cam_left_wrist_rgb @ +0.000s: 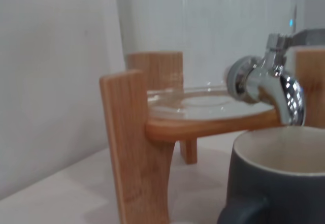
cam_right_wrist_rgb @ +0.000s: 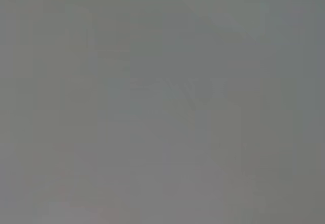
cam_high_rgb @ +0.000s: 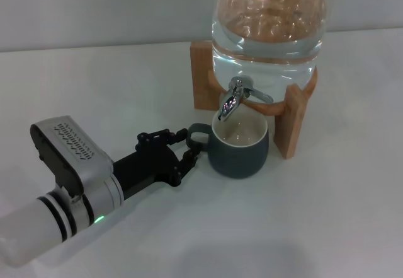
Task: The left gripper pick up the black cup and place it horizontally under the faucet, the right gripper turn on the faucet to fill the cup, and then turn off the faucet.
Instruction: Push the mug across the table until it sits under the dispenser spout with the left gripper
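Only a blank grey field.

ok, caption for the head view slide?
Left gripper at the black cup handle, cup upright under the faucet.

Head view looks down; left wrist view sits low and close, sharing the faucet and black cup.

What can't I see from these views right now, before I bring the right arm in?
- Right pincer: absent from the head view; the right wrist view is a blank grey blur.
- Left pincer grip on the black cup: its fingers flank the handle, contact unclear.
- Cup's fill level: rim hides it in the left wrist view.
- Faucet lever: cut off in the left wrist view.
- Glass jar top: cropped by the head view's edge.
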`<move>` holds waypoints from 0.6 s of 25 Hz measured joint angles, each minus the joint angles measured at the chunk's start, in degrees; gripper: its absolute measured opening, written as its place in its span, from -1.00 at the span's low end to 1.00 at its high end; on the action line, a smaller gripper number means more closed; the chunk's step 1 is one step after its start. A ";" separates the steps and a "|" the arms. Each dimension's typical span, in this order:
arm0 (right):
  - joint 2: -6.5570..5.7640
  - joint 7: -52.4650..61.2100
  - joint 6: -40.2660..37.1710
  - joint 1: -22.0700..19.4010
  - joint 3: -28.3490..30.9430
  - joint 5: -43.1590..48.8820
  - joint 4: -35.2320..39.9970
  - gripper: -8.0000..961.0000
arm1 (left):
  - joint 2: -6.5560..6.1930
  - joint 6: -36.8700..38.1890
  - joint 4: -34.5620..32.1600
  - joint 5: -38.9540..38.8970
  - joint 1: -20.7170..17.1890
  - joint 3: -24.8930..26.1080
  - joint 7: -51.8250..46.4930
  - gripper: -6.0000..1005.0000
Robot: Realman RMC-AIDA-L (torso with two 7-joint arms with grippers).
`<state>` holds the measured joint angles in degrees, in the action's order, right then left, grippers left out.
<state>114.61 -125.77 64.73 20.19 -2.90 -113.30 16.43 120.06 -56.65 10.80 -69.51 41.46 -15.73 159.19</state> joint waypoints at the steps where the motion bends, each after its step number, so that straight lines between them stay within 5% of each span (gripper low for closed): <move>1: 0.00 0.00 -0.04 0.00 0.00 0.00 0.00 0.75 | 0.00 -0.55 0.01 0.00 -0.08 0.00 0.02 -0.25; 15: -0.18 0.00 -0.24 0.07 0.00 0.01 -0.07 0.75 | -0.19 -3.08 -0.89 -1.12 -2.45 0.14 -0.28 -0.25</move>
<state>114.43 -125.77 64.49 20.26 -2.90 -113.29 16.37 119.87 -59.72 9.91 -70.63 39.01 -15.59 158.91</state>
